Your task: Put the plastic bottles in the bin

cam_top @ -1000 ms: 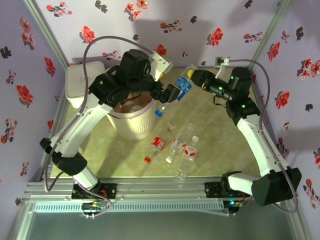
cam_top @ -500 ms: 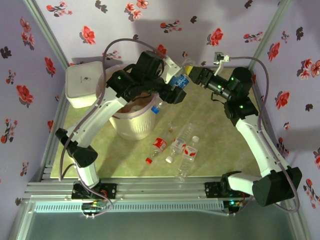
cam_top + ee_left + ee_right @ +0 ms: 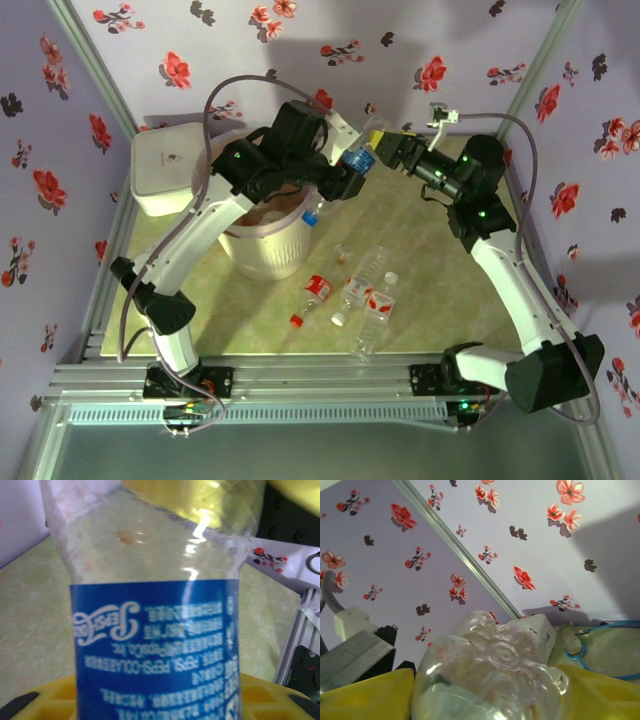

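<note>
Left gripper has closed on the blue-labelled bottle (image 3: 360,160), which hangs in the air just right of the rim. Right gripper (image 3: 386,148) is releasing its clear base. Left gripper (image 3: 349,177) has yellow fingers (image 3: 45,700) flanking the label.

Reads as a handover toward the bin.

Loose bottles (image 3: 365,295) lie on the green-beige table (image 3: 440,290). White box (image 3: 165,170) left of the bin, floral walls (image 3: 430,70) around.
</note>
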`<action>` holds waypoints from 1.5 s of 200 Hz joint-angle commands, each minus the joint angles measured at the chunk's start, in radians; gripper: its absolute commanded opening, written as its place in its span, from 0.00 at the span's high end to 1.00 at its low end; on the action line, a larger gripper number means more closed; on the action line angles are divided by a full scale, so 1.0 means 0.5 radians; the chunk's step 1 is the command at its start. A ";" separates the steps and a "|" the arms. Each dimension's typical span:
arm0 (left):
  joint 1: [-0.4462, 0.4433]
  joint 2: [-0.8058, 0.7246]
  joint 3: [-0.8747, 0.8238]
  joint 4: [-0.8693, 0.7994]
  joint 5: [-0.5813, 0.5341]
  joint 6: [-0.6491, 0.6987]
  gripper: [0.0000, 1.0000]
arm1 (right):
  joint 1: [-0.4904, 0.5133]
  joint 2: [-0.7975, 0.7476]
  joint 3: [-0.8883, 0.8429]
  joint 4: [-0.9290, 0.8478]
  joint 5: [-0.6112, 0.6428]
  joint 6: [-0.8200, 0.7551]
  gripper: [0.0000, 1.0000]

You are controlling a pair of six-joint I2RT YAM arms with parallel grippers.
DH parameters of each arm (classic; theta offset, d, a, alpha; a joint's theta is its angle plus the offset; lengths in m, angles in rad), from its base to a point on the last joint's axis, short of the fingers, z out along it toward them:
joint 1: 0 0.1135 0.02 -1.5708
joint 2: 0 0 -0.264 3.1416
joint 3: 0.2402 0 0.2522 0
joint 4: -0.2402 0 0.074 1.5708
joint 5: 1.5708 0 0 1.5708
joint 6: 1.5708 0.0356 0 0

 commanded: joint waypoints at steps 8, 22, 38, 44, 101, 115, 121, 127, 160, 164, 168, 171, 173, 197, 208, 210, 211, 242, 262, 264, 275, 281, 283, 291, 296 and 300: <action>0.035 -0.101 0.069 -0.066 -0.226 0.046 0.57 | -0.019 -0.172 -0.077 -0.197 0.386 -0.203 0.01; 0.085 -0.147 0.093 -0.118 -0.278 0.070 0.57 | -0.032 -0.230 -0.088 -0.296 0.495 -0.286 0.01; 0.169 -0.174 0.149 -0.200 -0.320 0.078 0.57 | -0.050 -0.258 -0.090 -0.387 0.533 -0.333 0.01; 0.201 -0.186 0.157 -0.227 -0.332 0.077 0.57 | -0.057 -0.265 -0.096 -0.403 0.537 -0.338 0.01; 0.474 -0.286 -0.139 -0.230 -0.477 0.029 0.57 | -0.082 -0.240 -0.171 -0.494 0.551 -0.322 0.01; 0.508 -0.279 -0.216 -0.232 -0.477 0.028 0.58 | -0.088 -0.237 -0.168 -0.531 0.563 -0.334 0.01; 0.514 -0.284 -0.254 -0.233 -0.477 0.028 0.58 | -0.090 -0.239 -0.170 -0.545 0.572 -0.343 0.01; 0.519 -0.293 -0.299 -0.226 -0.475 0.028 0.59 | -0.094 -0.243 -0.177 -0.558 0.581 -0.351 0.01; 0.552 -0.396 -0.618 -0.108 -0.424 -0.096 0.58 | -0.112 -0.241 -0.216 -0.576 0.597 -0.356 0.01; 0.555 -0.409 -0.652 -0.094 -0.408 -0.107 0.58 | -0.114 -0.238 -0.218 -0.581 0.596 -0.355 0.01; 0.556 -0.423 -0.686 -0.083 -0.397 -0.114 0.58 | -0.116 -0.234 -0.214 -0.589 0.596 -0.355 0.01; 0.559 -0.431 -0.707 -0.078 -0.390 -0.121 0.58 | -0.119 -0.233 -0.213 -0.594 0.596 -0.355 0.01; 0.559 -0.438 -0.719 -0.072 -0.387 -0.123 0.57 | -0.120 -0.229 -0.213 -0.596 0.597 -0.355 0.01; 0.564 -0.504 -0.764 -0.102 -0.382 -0.098 0.37 | -0.135 -0.221 -0.209 -0.606 0.593 -0.358 0.01; 0.577 -0.537 -0.730 -0.119 -0.379 -0.086 0.22 | -0.138 -0.216 -0.210 -0.607 0.590 -0.358 0.01; 0.577 -0.540 -0.724 -0.123 -0.377 -0.083 0.20 | -0.138 -0.216 -0.210 -0.606 0.590 -0.358 0.01; 0.579 -0.541 -0.719 -0.126 -0.375 -0.081 0.19 | -0.138 -0.214 -0.210 -0.606 0.590 -0.356 0.01; 0.605 -0.560 -0.586 -0.169 -0.367 -0.052 0.06 | -0.141 -0.212 -0.241 -0.594 0.584 -0.340 0.01; 0.608 -0.532 -0.589 -0.163 -0.362 -0.063 0.12 | -0.142 -0.215 -0.244 -0.608 0.580 -0.342 0.01; 0.608 -0.526 -0.594 -0.163 -0.361 -0.064 0.13 | -0.144 -0.215 -0.244 -0.609 0.579 -0.342 0.01; 0.608 -0.501 -0.627 -0.160 -0.350 -0.080 0.19 | -0.141 -0.217 -0.241 -0.621 0.580 -0.348 0.01; 0.607 -0.493 -0.651 -0.155 -0.349 -0.087 0.23 | -0.143 -0.218 -0.244 -0.627 0.581 -0.353 0.01; 0.608 -0.490 -0.659 -0.154 -0.349 -0.090 0.24 | -0.142 -0.220 -0.244 -0.630 0.581 -0.354 0.01; 0.608 -0.482 -0.703 -0.128 -0.348 -0.106 0.30 | -0.142 -0.221 -0.239 -0.641 0.586 -0.359 0.01; 0.606 -0.483 -0.737 -0.104 -0.347 -0.120 0.33 | -0.142 -0.223 -0.239 -0.648 0.586 -0.363 0.01; 0.605 -0.481 -0.758 -0.084 -0.343 -0.132 0.36 | -0.143 -0.225 -0.238 -0.656 0.591 -0.367 0.01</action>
